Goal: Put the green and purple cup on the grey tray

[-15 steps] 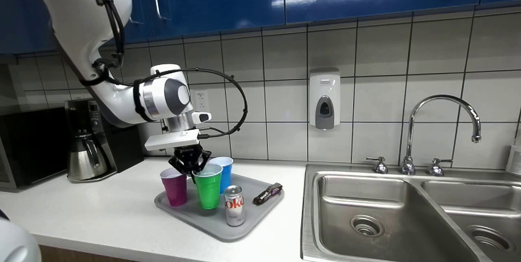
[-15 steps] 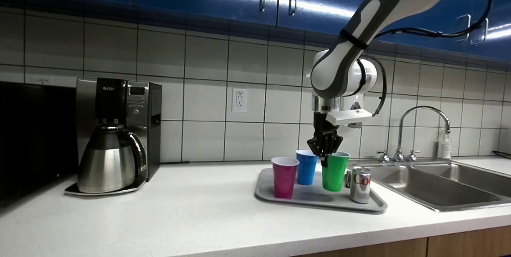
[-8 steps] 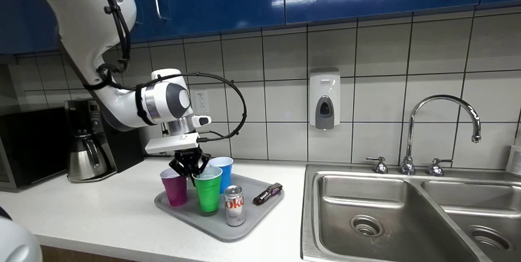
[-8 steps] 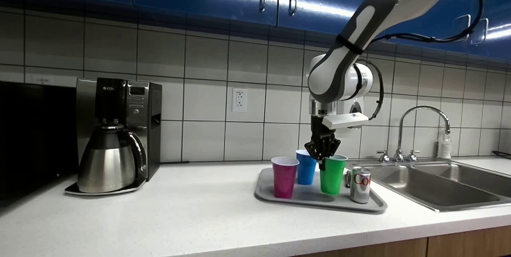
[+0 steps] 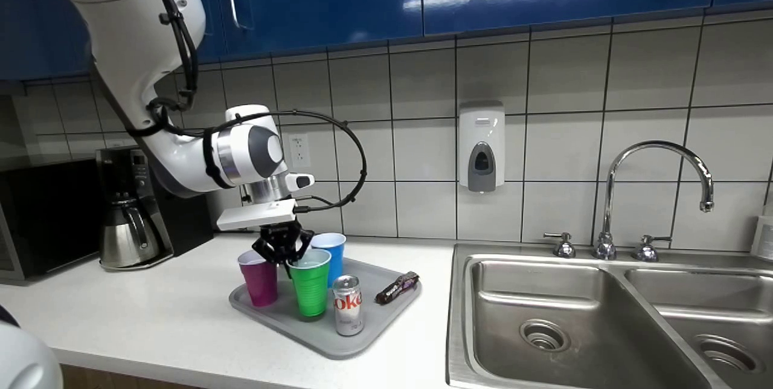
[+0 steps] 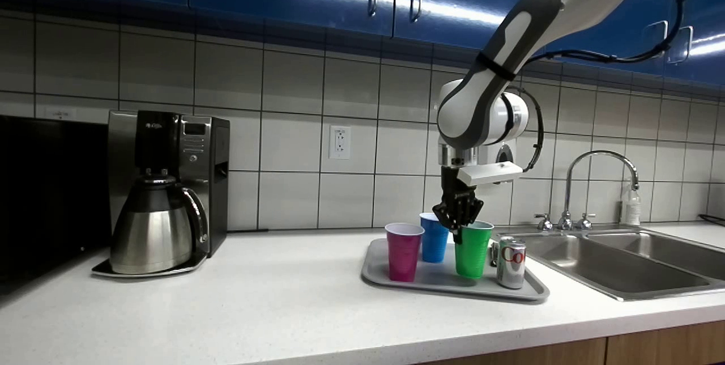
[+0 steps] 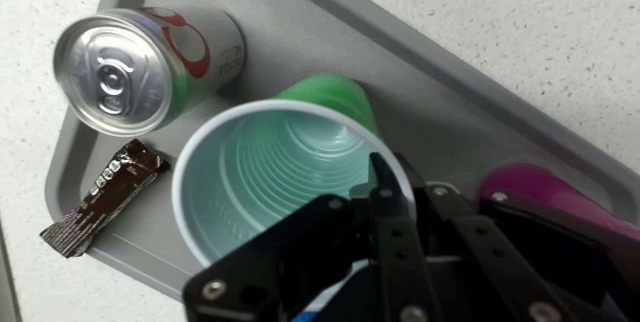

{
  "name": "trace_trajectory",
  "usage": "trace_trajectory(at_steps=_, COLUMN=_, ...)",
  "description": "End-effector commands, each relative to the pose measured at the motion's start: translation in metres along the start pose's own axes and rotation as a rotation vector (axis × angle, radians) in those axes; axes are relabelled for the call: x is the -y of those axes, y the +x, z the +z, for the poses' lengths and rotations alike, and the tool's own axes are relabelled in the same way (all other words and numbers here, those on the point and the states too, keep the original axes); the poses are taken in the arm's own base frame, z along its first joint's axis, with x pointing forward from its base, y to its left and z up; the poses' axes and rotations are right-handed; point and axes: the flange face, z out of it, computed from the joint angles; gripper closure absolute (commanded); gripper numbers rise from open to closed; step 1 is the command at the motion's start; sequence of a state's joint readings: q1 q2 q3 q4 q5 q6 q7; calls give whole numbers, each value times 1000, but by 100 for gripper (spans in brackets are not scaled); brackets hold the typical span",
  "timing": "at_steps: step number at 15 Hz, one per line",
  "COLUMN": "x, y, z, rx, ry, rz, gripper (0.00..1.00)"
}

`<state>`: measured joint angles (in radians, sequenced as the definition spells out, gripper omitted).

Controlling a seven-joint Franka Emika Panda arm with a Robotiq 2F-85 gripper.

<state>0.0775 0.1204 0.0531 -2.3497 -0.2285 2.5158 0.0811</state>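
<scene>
The green cup (image 5: 310, 286) is upright over the grey tray (image 5: 290, 330), between the purple cup and a soda can. My gripper (image 5: 288, 269) is shut on its rim. In the wrist view, one fingertip of the gripper (image 7: 389, 162) is inside the green cup (image 7: 330, 93) and one outside. The cup's base (image 6: 470, 271) is at or just above the tray (image 6: 453, 291); I cannot tell if it touches. The purple cup (image 5: 258, 280) stands upright on the tray at one end, apart from the green cup. It also shows in the wrist view (image 7: 522, 184), partly hidden by the gripper.
A blue cup (image 6: 435, 237) stands on the tray behind the green cup. A soda can (image 5: 348, 307) stands close beside the green cup. A brown wrapped bar (image 7: 105, 197) lies on the tray. A sink (image 5: 543, 292) and a coffee maker (image 6: 156, 229) flank the tray.
My gripper and the green cup have come down a little toward the tray. The grip has stayed shut. The other things have not moved.
</scene>
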Motion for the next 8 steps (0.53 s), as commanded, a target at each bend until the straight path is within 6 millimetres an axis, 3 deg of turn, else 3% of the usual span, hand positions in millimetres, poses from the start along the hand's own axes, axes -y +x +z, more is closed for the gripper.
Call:
trace_trajectory(at_steps=1, x=-1, y=3, z=0, rx=2, ry=-9, rz=-5, gripper=99)
trace_trajectory(at_steps=8, x=-1, y=0, z=4, rx=10, ry=8, rz=-49, gripper=99)
